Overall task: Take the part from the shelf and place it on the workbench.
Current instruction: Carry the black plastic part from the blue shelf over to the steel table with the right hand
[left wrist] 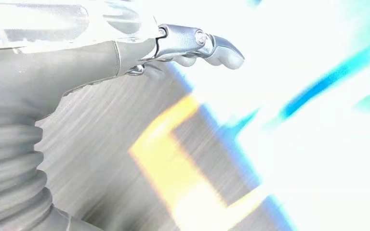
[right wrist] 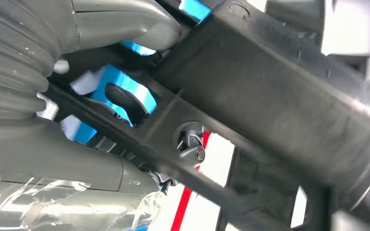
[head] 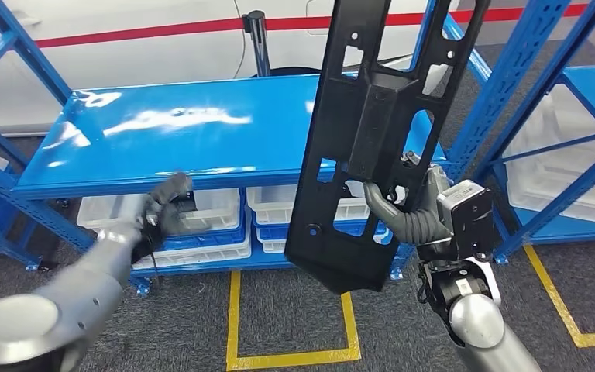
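1. The right hand (head: 403, 203) is gripping the part (head: 376, 139), a long black plastic panel with cut-outs, and is holding it nearly upright in the air in front of the shelf (head: 194, 128). The grip is sitting low on the panel, so most of its length is standing above the hand. That height could be levering the panel over, and it could be twisting or sliding through the fingers.

2. In the right wrist view the fingers (right wrist: 125, 98) are hooking through an opening in the part (right wrist: 279, 96). I judge this a hold on a thin rib rather than a full wrap; a sudden swing could be working it loose.

3. The panel's upper end is rising beside a blue upright (head: 503, 85) of the neighbouring rack. Turning toward the workbench with the panel this tall could be knocking it against that post or the shelf edge.

4. The left hand (head: 172, 205) is hanging empty below the shelf edge, in front of the white bins (head: 201, 213); its fingers (left wrist: 212, 43) are lying loosely apart. It is not supporting the panel, and the head view is showing it blurred. If it is swinging, it could be clipping the shelf frame or the bins.

5. The workbench is nowhere in these views, so the placing is lying ahead.
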Controlling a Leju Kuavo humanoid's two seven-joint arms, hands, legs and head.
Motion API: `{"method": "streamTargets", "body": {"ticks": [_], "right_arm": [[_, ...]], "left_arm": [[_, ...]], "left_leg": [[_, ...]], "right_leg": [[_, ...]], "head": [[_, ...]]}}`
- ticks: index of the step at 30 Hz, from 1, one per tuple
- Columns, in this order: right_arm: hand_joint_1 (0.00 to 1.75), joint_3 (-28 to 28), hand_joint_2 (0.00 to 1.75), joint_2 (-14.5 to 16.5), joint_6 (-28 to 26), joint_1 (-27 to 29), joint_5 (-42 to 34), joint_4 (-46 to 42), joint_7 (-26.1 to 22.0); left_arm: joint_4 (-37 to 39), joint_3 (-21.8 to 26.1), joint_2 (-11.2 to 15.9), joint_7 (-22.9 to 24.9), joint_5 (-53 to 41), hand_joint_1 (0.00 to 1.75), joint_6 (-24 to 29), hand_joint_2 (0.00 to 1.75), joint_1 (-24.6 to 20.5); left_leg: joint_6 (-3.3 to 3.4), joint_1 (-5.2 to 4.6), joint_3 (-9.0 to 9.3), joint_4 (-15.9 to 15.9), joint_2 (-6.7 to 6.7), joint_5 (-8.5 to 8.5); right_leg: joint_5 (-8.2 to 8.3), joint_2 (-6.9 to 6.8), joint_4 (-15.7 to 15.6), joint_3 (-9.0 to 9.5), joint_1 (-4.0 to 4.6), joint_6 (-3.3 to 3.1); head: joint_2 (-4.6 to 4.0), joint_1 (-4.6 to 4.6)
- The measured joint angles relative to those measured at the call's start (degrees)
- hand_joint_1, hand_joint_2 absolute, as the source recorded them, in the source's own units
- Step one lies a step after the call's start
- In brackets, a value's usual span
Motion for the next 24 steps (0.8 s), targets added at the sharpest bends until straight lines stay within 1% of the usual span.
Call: {"method": "streamTargets", "body": {"ticks": [1,2,3,4,5,6,7,8,9,10,11,12,13,14,15,16,17,18,19,20,21,22,23,24], "right_arm": [[1.75,0.01,1.75,-0.39,0.34,0.28,0.68,-0.56,0.52],[1.75,0.01,1.75,-0.74,0.58,0.49,1.11,-1.04,0.87],[1.75,0.02,1.75,-1.09,0.76,0.72,1.37,-1.46,1.09],[1.75,0.02,1.75,-1.39,0.92,1.08,1.54,-1.81,1.22],[1.75,0.02,1.75,-1.73,1.05,1.49,1.64,-2.21,1.29],[1.75,0.02,1.75,-2.16,1.21,2.07,1.76,-2.67,1.32],[1.75,0.02,1.75,-2.68,1.38,2.75,1.89,-3.14,1.33],[1.75,0.01,1.75,-3.16,1.52,3.57,2.09,-3.61,1.33],[1.75,0.01,1.75,-3.60,1.66,4.44,2.26,-4.03,1.33],[1.75,0.01,1.75,-4.01,1.76,5.28,2.41,-4.36,1.32],[1.75,0.01,1.75,-4.40,1.81,6.07,2.54,-4.66,1.31],[1.75,0.01,1.75,-4.82,1.84,6.71,2.61,-4.92,1.30],[1.75,-0.02,1.75,-5.20,1.85,7.23,2.69,-5.17,1.29],[1.75,-0.07,1.75,-5.55,1.86,7.66,2.80,-5.42,1.29],[1.75,-0.16,1.75,-5.84,1.86,8.00,2.92,-5.67,1.27],[1.75,-0.28,1.75,-6.08,1.86,8.24,3.02,-5.93,1.25],[1.75,-0.41,1.75,-6.26,1.86,8.39,3.09,-6.17,1.22],[1.75,-0.55,1.75,-6.38,1.86,8.50,3.12,-6.42,1.19],[1.75,-0.69,1.75,-6.45,1.86,8.62,3.13,-6.63,1.17],[1.75,-0.81,1.75,-6.49,1.87,8.74,3.14,-6.77,1.16],[1.75,-0.92,1.75,-6.52,1.89,8.86,3.14,-6.88,1.15],[1.75,-1.02,1.75,-6.58,1.91,8.98,3.15,-6.94,1.14],[1.75,-1.11,1.75,-6.66,1.92,9.07,3.15,-6.99,1.13],[1.75,-1.21,1.75,-6.74,1.92,9.18,3.15,-7.06,1.10]], "left_arm": [[0.27,-2.26,0.15,-3.52,-0.01,0.00,7.41,1.75,-0.85],[0.62,-4.31,0.11,-6.10,-0.02,0.00,15.01,1.75,-0.42],[1.07,-6.17,-0.01,-7.66,-0.02,0.00,21.31,1.75,0.69],[1.49,-7.66,-0.17,-8.46,-0.02,0.00,24.81,1.75,1.90],[1.85,-8.96,-0.34,-8.86,-0.01,0.00,25.68,1.75,2.91],[2.13,-10.19,-0.47,-9.02,-0.01,0.00,24.33,1.75,3.69],[2.33,-11.51,-0.55,-9.14,-0.01,0.00,21.34,1.75,4.12],[2.48,-12.88,-0.55,-9.22,-0.01,0.00,17.99,1.75,4.35],[2.59,-14.19,-0.50,-9.35,-0.01,0.00,14.55,1.75,4.60],[2.66,-15.36,-0.43,-9.50,-0.01,0.00,11.49,1.75,4.90],[2.71,-16.40,-0.37,-9.66,0.00,0.00,8.91,1.75,5.21],[2.75,-17.30,-0.33,-9.81,0.01,0.00,6.56,1.75,5.46],[2.77,-18.12,-0.30,-9.90,0.01,0.00,4.38,1.75,5.60],[2.77,-18.88,-0.26,-9.93,0.01,0.00,2.14,1.75,5.65],[2.77,-19.52,-0.19,-9.93,0.01,0.00,-0.01,1.75,5.63],[2.77,-20.10,-0.08,-9.92,0.01,0.00,-1.95,1.75,5.57],[2.77,-20.68,0.05,-9.90,0.01,0.00,-3.43,1.75,5.46],[2.77,-21.25,0.18,-9.89,0.01,0.00,-4.37,1.75,5.33],[2.77,-21.82,0.30,-9.88,0.01,0.00,-4.83,1.75,5.22],[2.77,-22.38,0.40,-9.88,0.01,0.00,-5.00,1.75,5.16],[2.77,-22.86,0.47,-9.89,0.01,0.00,-5.07,1.75,5.14],[2.77,-23.32,0.53,-9.91,0.01,0.00,-5.12,1.75,5.13],[2.77,-23.75,0.56,-9.93,0.01,0.00,-5.17,1.75,5.13],[2.77,-24.15,0.58,-9.98,0.01,0.00,-5.21,1.75,5.14]], "left_leg": [[0.49,-0.28,3.80,-5.27,-0.48,0.23],[0.81,-0.47,6.36,-9.19,-0.79,-0.02],[0.91,-0.63,7.64,-11.42,-0.71,-0.19],[0.96,-0.51,7.41,-12.09,-0.49,-0.13],[1.00,-0.32,6.84,-12.13,-0.25,0.19],[1.18,-0.10,6.14,-12.08,-0.05,0.53],[1.47,0.16,5.33,-12.15,0.11,0.91],[1.76,0.23,4.64,-12.12,0.18,1.27],[2.06,0.25,3.86,-11.90,0.23,1.72],[2.22,0.23,3.22,-11.76,0.26,2.15],[2.26,0.21,2.64,-11.63,0.29,2.58],[2.25,0.19,2.12,-11.51,0.32,2.97],[2.18,0.18,1.63,-11.38,0.33,3.35],[2.05,0.18,1.23,-11.27,0.33,3.69],[1.87,0.06,0.94,-11.17,0.31,3.97],[1.65,-0.04,0.71,-11.08,0.32,4.24],[1.38,-0.14,0.47,-11.00,0.32,4.54],[1.10,-0.23,0.12,-10.86,0.34,4.87],[0.83,-0.24,-0.31,-10.68,0.35,5.18],[0.56,-0.23,-0.95,-10.20,0.34,5.04],[0.27,-0.24,-1.87,-8.80,0.33,3.86],[-0.03,-0.21,-3.10,-6.14,0.32,1.61],[-0.31,-0.13,-4.46,-2.72,0.32,-1.17],[-0.55,-0.08,-5.86,1.28,0.33,-4.01]], "right_leg": [[0.68,0.70,-0.03,-0.13,-0.19,0.24],[1.45,1.38,-0.01,-0.30,-0.34,0.49],[2.35,1.99,0.03,-0.70,-0.33,0.72],[3.15,2.59,0.03,-1.35,-0.29,0.92],[3.14,2.93,0.35,-2.35,-0.16,1.18],[1.90,3.04,1.67,-3.60,-0.02,1.46],[-0.60,2.95,4.52,-5.12,0.12,1.73],[-3.86,2.56,8.98,-6.88,0.14,1.93],[-6.74,2.26,14.23,-8.52,0.15,2.05],[-8.43,2.05,19.09,-9.80,0.14,2.08],[-8.57,1.93,22.26,-10.30,0.14,2.04],[-7.41,1.88,23.02,-9.72,0.14,1.92],[-5.61,1.85,21.27,-7.94,0.15,1.72],[-4.01,1.77,17.35,-5.03,0.17,1.46],[-3.27,1.63,12.34,-1.45,0.28,1.20],[-3.21,1.50,7.49,1.74,0.41,0.99],[-3.59,1.39,4.00,3.88,0.53,0.85],[-4.02,1.34,2.05,4.87,0.64,0.78],[-4.14,1.36,1.17,4.85,0.52,0.70],[-4.00,1.37,0.89,4.50,0.35,0.47],[-3.70,1.36,0.61,4.08,0.19,0.17],[-3.23,1.34,0.36,3.54,0.04,-0.19],[-2.67,1.33,0.33,2.95,0.03,-0.52],[-2.17,1.32,0.31,2.35,0.06,-0.69]], "head": [[0.00,-0.03],[0.00,-0.03],[0.00,-0.03],[0.00,-0.03],[0.00,-0.04],[0.00,0.03],[0.00,0.07],[0.00,0.13],[0.00,0.19],[0.00,0.17],[0.00,0.17],[0.00,0.17],[0.00,0.17],[0.00,0.17],[0.00,0.17],[0.00,0.16],[0.00,0.16],[0.00,0.16],[0.00,0.15],[0.00,0.15],[0.00,0.14],[0.00,0.14],[0.00,0.13],[0.00,0.12]]}}
